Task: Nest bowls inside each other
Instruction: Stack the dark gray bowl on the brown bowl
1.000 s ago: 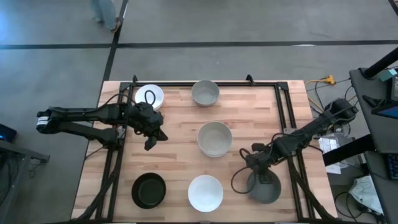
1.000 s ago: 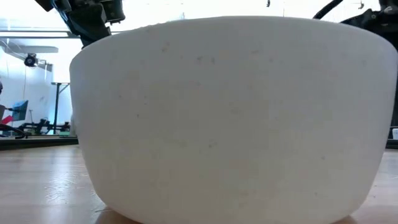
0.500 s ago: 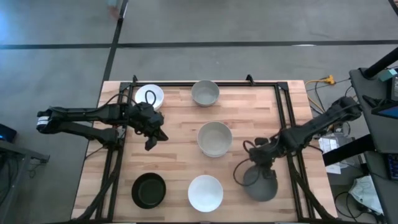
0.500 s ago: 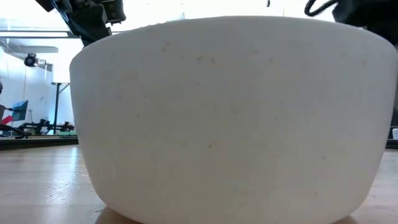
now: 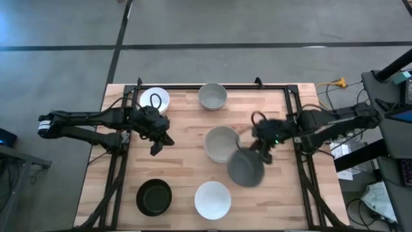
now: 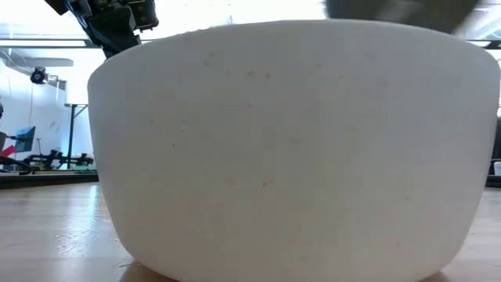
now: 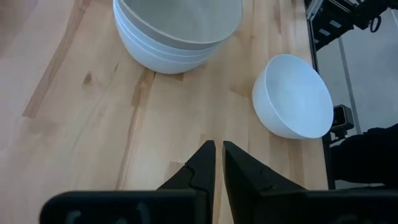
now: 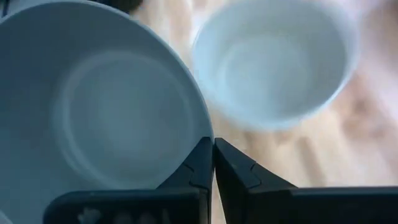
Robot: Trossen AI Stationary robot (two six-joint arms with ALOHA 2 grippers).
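Since 1 s ago the right gripper (image 5: 261,153) has carried the grey bowl (image 5: 245,167) off the table's front-right corner and inward; the bowl is now blurred, overlapping the front-right edge of the centre stack (image 5: 222,142). R arm reaches in from the right edge, forearm roughly level across the table, wrist bent down toward the bowl. R wrist view: fingers pinched tight on the grey bowl's rim, bowl interior (image 8: 99,118) on one side, a white bowl (image 8: 273,62) on the wood beyond.

L arm unchanged: stretched in from the left edge, left gripper (image 5: 156,143) over bare wood near the back-left white bowl (image 5: 154,100). Its fingers (image 7: 205,163) are nearly together, nothing between them.

Other bowls: one at back centre (image 5: 212,96), black bowl (image 5: 154,197) front-left, white bowl (image 5: 212,199) front centre, filling the low view.
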